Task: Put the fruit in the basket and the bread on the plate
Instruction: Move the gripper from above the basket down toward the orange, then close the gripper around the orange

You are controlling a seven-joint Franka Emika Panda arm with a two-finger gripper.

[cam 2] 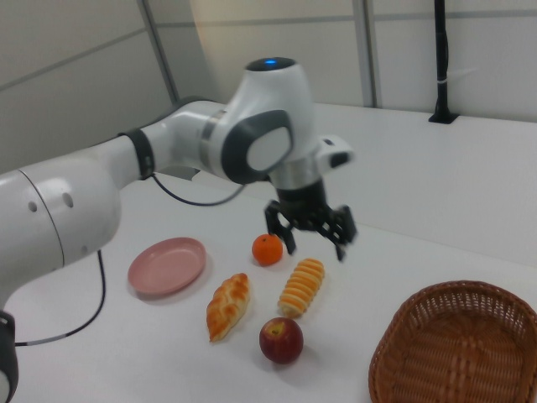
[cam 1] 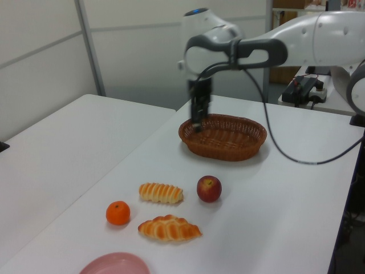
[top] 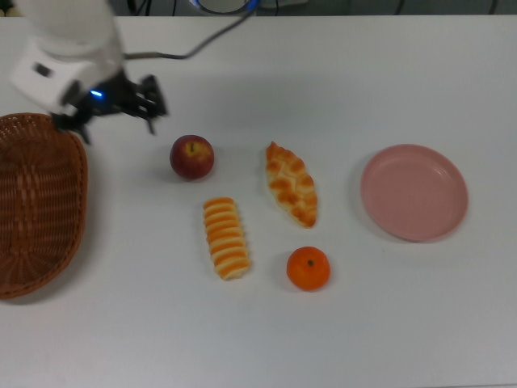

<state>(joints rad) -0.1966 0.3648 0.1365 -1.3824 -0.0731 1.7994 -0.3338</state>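
Observation:
My gripper (top: 118,126) hangs open and empty above the table, between the wicker basket (top: 36,202) and the dark red apple (top: 191,157). In the right view the gripper (cam 2: 311,238) has its fingers spread wide, above the ribbed loaf (cam 2: 302,286). In the left view the gripper (cam 1: 196,124) stands in front of the far rim of the basket (cam 1: 222,136). The braided loaf (top: 291,183), ribbed loaf (top: 225,237) and orange mandarin (top: 308,268) lie on the table. On the top view's right sits the pink plate (top: 414,192), with nothing on it. The basket holds nothing.
The white table (top: 363,81) ends close behind the arm in the top view. In the left view a second white table (cam 1: 51,148) stands to the left, and cables and equipment (cam 1: 305,88) sit at the back right.

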